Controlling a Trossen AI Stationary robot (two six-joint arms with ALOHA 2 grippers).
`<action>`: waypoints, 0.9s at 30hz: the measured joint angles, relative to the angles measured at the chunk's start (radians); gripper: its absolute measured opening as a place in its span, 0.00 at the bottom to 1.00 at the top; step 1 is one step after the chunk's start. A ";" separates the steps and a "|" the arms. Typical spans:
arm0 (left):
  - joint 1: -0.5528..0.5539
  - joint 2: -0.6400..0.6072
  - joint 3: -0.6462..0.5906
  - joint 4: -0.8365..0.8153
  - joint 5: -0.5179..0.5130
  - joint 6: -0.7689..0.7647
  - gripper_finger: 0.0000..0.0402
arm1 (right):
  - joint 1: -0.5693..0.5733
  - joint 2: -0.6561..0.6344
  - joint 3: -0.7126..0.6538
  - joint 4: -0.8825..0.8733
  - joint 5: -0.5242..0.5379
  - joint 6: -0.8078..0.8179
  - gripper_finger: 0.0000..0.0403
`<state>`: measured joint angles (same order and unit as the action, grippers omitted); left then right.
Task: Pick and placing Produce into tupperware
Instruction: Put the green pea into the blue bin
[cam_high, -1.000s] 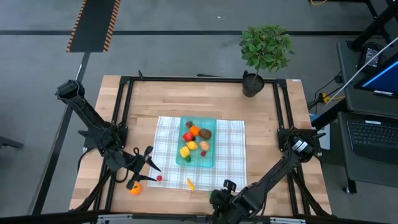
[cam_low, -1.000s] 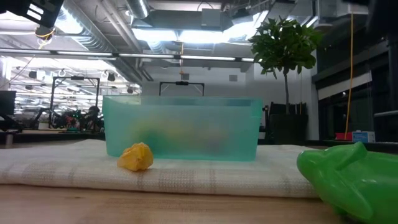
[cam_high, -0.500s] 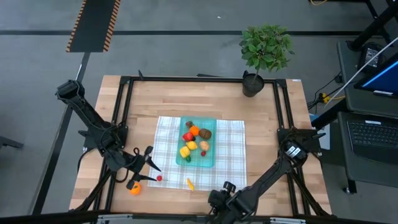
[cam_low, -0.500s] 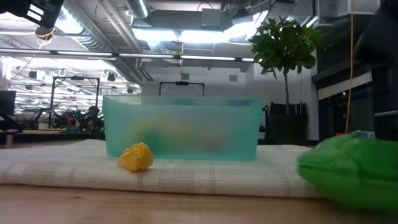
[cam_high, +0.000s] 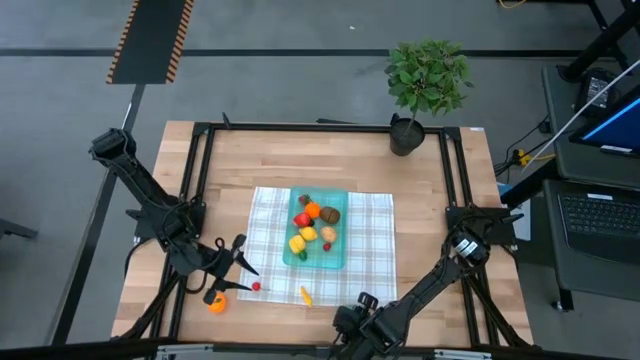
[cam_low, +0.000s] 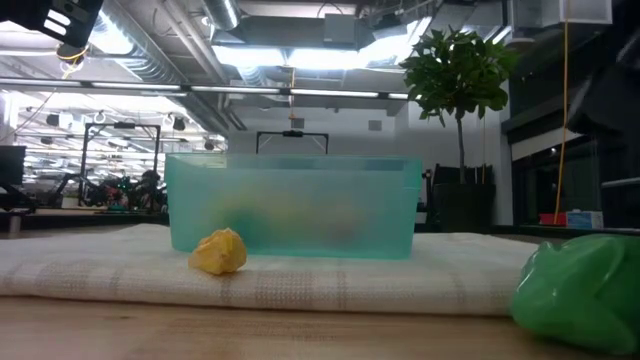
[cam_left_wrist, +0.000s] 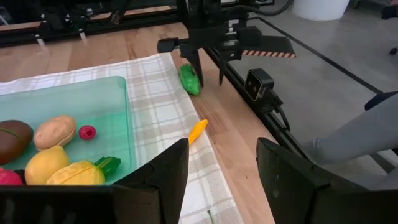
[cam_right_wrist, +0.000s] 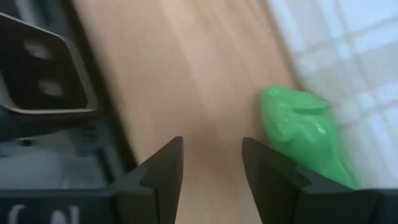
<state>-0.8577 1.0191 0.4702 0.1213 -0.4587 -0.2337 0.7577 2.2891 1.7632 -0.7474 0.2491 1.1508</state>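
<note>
1. High view: tub (cam_high: 316, 232) sits mid-cloth (cam_high: 265, 240) on the desk (cam_high: 300, 160), holding about eight produce pieces (cam_high: 312, 225).
2. Loose produce outside the tub: orange piece (cam_high: 216, 304) on bare wood and red berry (cam_high: 256, 286) on the cloth by the left gripper (cam_high: 240, 262); yellow-orange piece (cam_high: 305, 295) at the cloth's front edge.
3. Left gripper hovers over the cloth's front-left corner. Left wrist view shows its fingers (cam_left_wrist: 163, 177) parted about halfway with nothing between them.
4. Right gripper (cam_high: 362, 303) is at the desk's front edge, front-right of the tub. The high view does not show its jaws.
5. Right wrist view: fingers (cam_right_wrist: 163, 167) parted, nothing between them, bare wood below; green piece (cam_right_wrist: 301, 134) lies just beside them at the cloth edge, not held.
6. The left wrist view shows both together: right gripper (cam_left_wrist: 210, 71) points down with the green piece (cam_left_wrist: 189, 79) just beside one finger. It also shows the yellow-orange piece (cam_left_wrist: 197, 130) and the tub (cam_left_wrist: 74, 93) contents close up.
7. Low view: tub (cam_low: 292, 205) wall is translucent, contents a blur; yellow piece (cam_low: 218, 252) in front on the cloth (cam_low: 330, 280); green piece (cam_low: 580, 290) large at right. The plant (cam_low: 458, 75) stands behind.
8. Versus a second ago: right arm has shifted slightly left along the front edge in the high view; in the low view the green piece sits farther right and lower. Left arm, tub and the other produce are unchanged.
</note>
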 joint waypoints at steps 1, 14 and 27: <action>0.000 0.000 0.000 -0.002 0.000 0.000 0.45 | -0.002 0.000 0.010 0.001 -0.014 -0.004 0.41; 0.000 0.000 0.000 -0.002 0.000 0.000 0.45 | -0.014 -0.006 0.102 -0.007 -0.040 -0.072 0.41; 0.000 0.000 0.000 -0.002 -0.001 0.000 0.45 | -0.038 -0.006 0.101 -0.053 -0.189 -0.148 0.62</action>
<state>-0.8577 1.0191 0.4702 0.1196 -0.4593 -0.2334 0.7198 2.2833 1.8645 -0.8005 0.0597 1.0030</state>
